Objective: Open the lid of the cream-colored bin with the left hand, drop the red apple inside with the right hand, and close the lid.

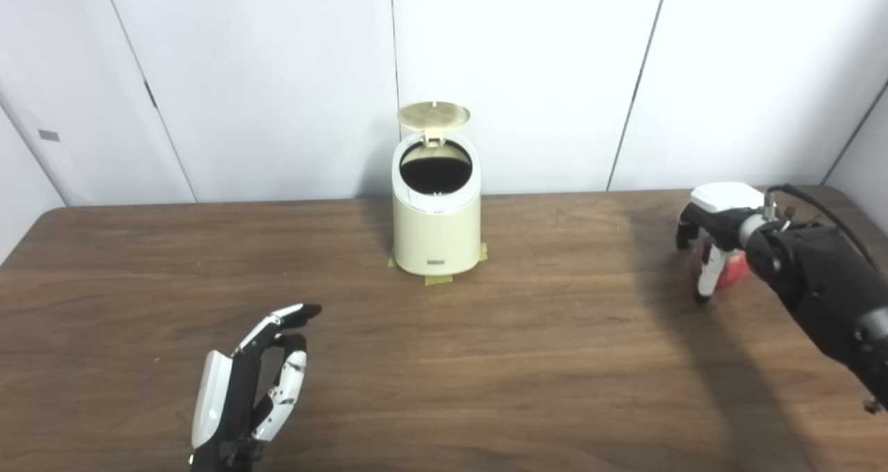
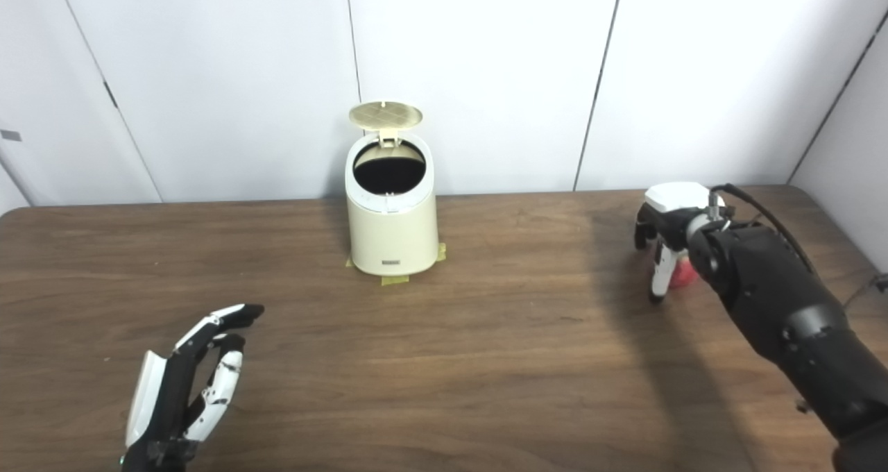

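The cream-colored bin point(image 1: 436, 232) stands at the back middle of the table, and its round lid point(image 1: 433, 115) is tipped up, showing the dark inside. The red apple point(image 1: 732, 271) rests on the table at the far right, mostly hidden by my right hand point(image 1: 714, 239). That hand arches over the apple with its fingers point(image 1: 706, 277) pointing down around it; whether they press on the apple cannot be made out. My left hand point(image 1: 253, 382) hovers low near the front left, open and holding nothing, well away from the bin.
The brown wooden table point(image 1: 527, 361) runs across the whole view. Yellow tape pieces point(image 1: 438, 280) mark the bin's base. White wall panels stand close behind the bin. A black cable point(image 2: 770, 215) loops over my right wrist.
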